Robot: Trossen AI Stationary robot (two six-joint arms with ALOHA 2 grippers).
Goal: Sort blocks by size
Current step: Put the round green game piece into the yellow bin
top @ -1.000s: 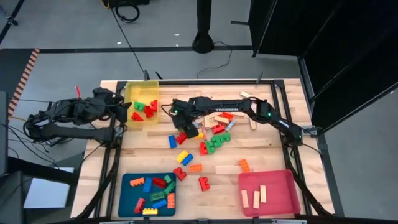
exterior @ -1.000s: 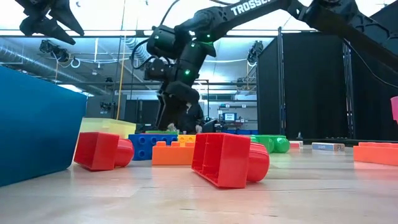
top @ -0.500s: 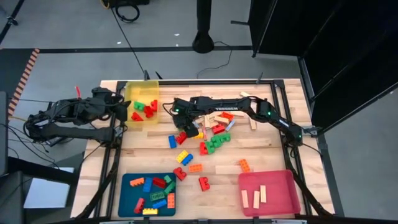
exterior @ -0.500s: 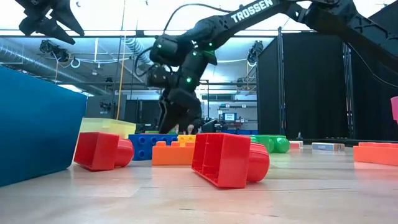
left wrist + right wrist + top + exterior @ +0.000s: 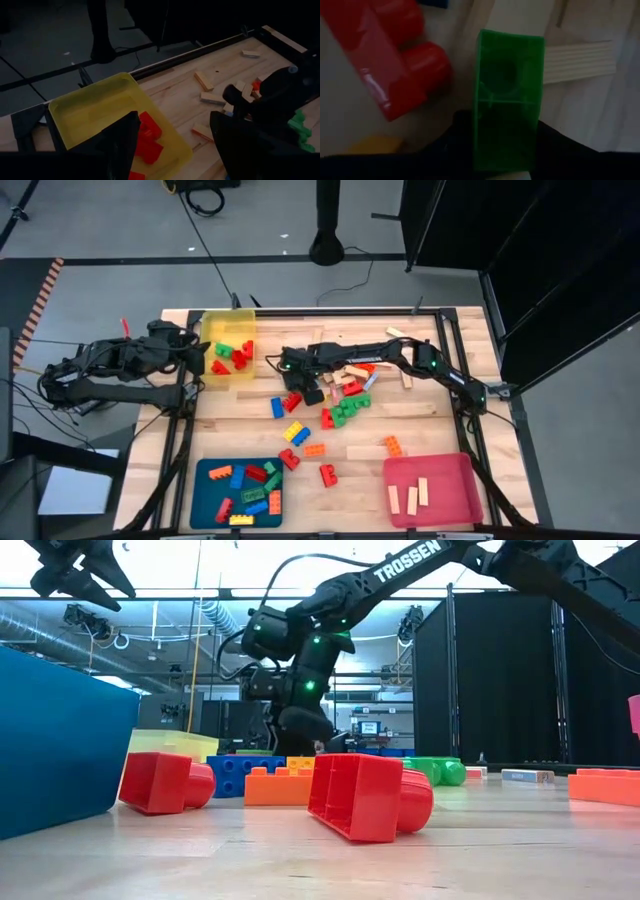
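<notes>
Blocks (image 5: 340, 395) lie scattered over the middle of the table, a loose heap of red, green, blue, yellow and orange bricks with pale wooden bars (image 5: 352, 374) mixed in toward the far side. More sit sorted already: red and green ones in the yellow tray (image 5: 229, 347) at the far left, a mixed lot in the blue tray (image 5: 203, 492) at the near left, three wooden bars in the pink tray (image 5: 427, 490) at the near right.

Right arm reaches long across the table from its base on the right, elbow high, wrist bent down into the heap's left edge. Right gripper (image 5: 300, 389) is low over the bricks, and its own camera shows a green brick (image 5: 507, 97) sitting between the two dark fingers, jaws narrowed on its sides. A red brick (image 5: 387, 60) lies just beside it, a wooden bar (image 5: 577, 62) on the other side.

Left arm waits folded off the table's left edge, left gripper (image 5: 172, 137) beside the yellow tray, fingers part open, nothing in them.

Bare wood shows between the heap and the near trays, with a few stray bricks (image 5: 308, 450) on it.
</notes>
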